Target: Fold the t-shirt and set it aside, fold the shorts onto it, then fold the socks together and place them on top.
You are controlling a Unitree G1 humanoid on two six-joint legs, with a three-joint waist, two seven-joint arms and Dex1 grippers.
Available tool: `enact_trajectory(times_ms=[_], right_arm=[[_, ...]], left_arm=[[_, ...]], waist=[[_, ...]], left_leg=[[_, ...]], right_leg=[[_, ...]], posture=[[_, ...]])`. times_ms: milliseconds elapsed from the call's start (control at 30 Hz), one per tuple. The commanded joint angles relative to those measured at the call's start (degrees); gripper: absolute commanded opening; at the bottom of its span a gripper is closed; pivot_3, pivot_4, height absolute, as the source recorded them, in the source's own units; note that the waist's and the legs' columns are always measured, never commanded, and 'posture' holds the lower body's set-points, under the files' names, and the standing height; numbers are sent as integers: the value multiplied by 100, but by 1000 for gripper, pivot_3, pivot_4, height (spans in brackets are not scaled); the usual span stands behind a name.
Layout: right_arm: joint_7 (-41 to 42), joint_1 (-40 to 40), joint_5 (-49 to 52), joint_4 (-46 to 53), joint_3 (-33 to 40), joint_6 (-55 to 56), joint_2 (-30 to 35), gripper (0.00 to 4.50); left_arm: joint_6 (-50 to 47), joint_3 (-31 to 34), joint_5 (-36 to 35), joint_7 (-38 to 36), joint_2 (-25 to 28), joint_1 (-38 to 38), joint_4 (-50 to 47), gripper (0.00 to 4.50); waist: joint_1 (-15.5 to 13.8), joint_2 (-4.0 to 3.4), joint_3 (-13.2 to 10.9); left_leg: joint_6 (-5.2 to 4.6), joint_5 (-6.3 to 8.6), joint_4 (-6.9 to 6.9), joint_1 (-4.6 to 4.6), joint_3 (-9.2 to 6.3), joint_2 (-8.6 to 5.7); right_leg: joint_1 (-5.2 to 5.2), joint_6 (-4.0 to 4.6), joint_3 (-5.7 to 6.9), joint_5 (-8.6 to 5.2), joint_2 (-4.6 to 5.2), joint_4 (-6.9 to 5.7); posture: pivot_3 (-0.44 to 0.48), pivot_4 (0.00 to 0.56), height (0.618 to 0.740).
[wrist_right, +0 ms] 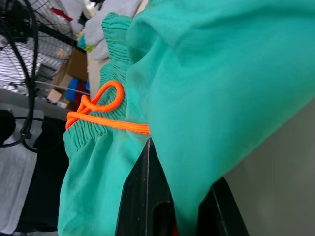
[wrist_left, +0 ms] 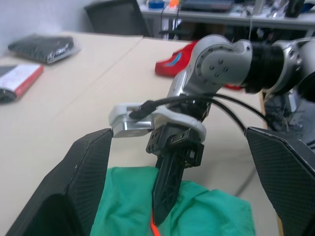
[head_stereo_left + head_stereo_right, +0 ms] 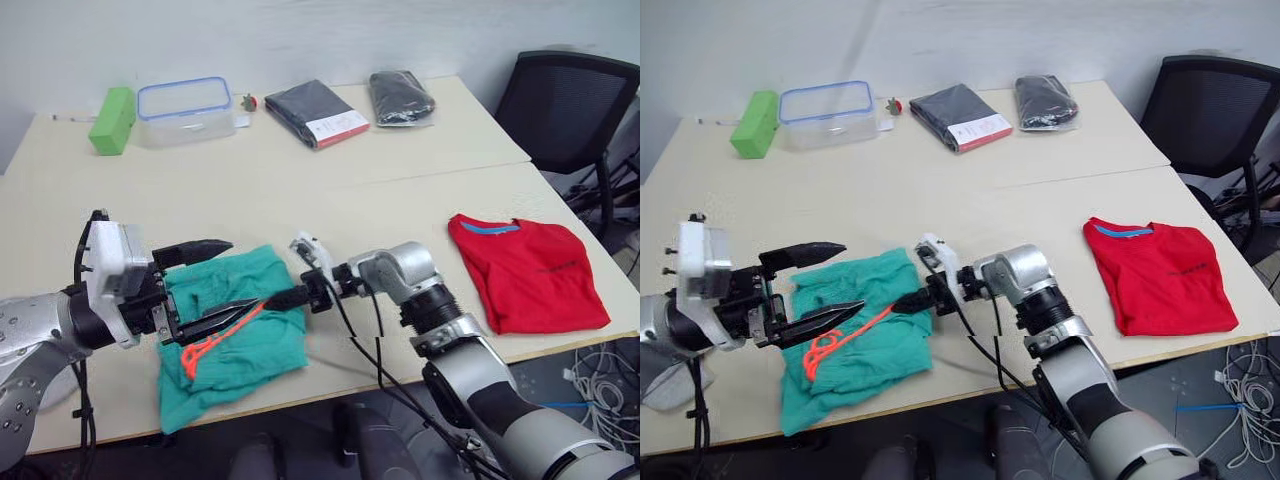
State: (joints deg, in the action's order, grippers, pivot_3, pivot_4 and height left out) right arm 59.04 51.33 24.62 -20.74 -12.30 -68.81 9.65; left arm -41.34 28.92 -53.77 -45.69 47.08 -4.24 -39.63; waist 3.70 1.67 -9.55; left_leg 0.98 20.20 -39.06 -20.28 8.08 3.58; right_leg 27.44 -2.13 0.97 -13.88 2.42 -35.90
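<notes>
The teal-green shorts (image 3: pixel 255 345) lie crumpled near the table's front edge, their orange drawstring (image 3: pixel 215 338) looped on top. My right gripper (image 3: pixel 288 298) reaches in from the right, shut on the shorts' right edge; in the right wrist view the fabric (image 1: pixel 206 98) runs between its fingers. At the shorts' left side my left gripper (image 3: pixel 215 282) hovers open, one finger above the cloth and one level with the drawstring. The red t-shirt (image 3: pixel 527 272) lies folded at the front right of the table. The socks are partly hidden by my left arm at the table's front left.
Along the table's (image 3: pixel 300 190) far side stand a green block (image 3: pixel 112 120), a clear blue-rimmed container (image 3: pixel 185 110) and two dark packaged garments (image 3: pixel 315 113) (image 3: pixel 402 97). A black office chair (image 3: pixel 565 100) is at the right, with cables (image 3: pixel 600 385) on the floor.
</notes>
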Motion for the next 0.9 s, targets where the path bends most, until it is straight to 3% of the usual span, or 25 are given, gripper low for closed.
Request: enact_trajectory(times_ms=[33,133,233,367,433,567,700,900], right_arm=[[188,-79,597,1334,529,-534,836,23],[492,-229,920,2072,791,-738,1973,23],[1253,-477,1042,2363,954,-486,3740,23],[2294,-834,738,1951,839,473,5559,23],[2616,-903,453,1558,731,1024,6079,23],[3019,-665,-316,266,448,2096,6586,23],[3206,-241,-1108,-1169,186,3224,6632,23],[1932,413,-2174,-3421,76,4965,5985,23]], left_arm=[[-26,-439,-337,23,25,-435,63,4500],[-9,-944,-359,12,-61,-861,144,4500],[81,-1431,-220,-141,-138,-1265,263,4500],[199,-1716,-71,-324,-168,-1532,497,4500],[267,-1801,17,-402,-179,-1586,597,4500],[372,-1913,168,-509,-201,-1629,715,4500],[421,-1943,235,-555,-215,-1645,740,4500],[486,-2079,310,-571,-266,-1710,689,4500]], waist=[[-47,-2,-1],[-84,-8,-5],[-162,-14,-11],[-201,-20,-16],[-167,-18,-19],[-104,-11,-25],[-79,-13,-31],[-30,-22,-41]], left_leg=[[-1,2,0,1,2,0],[-1,5,1,-4,7,-8],[-1,10,8,-9,5,-13],[-7,24,11,-8,20,-4],[-16,32,14,-1,22,-2],[-29,44,4,16,25,-4],[-43,31,-2,17,33,-16],[-24,0,-5,23,48,-36]], right_leg=[[-1,-1,-2,1,-2,4],[0,-3,-1,1,-15,16],[2,-3,1,1,-55,35],[3,-9,-25,-2,-86,55],[3,-11,-37,-2,-97,57],[0,-12,-76,-1,-113,52],[2,-20,-105,3,-118,49],[1,-13,-131,3,-105,47]], posture=[[0,150,740],[0,150,740],[0,150,740],[0,150,740],[0,150,740],[0,150,740],[0,150,740],[0,150,740]])
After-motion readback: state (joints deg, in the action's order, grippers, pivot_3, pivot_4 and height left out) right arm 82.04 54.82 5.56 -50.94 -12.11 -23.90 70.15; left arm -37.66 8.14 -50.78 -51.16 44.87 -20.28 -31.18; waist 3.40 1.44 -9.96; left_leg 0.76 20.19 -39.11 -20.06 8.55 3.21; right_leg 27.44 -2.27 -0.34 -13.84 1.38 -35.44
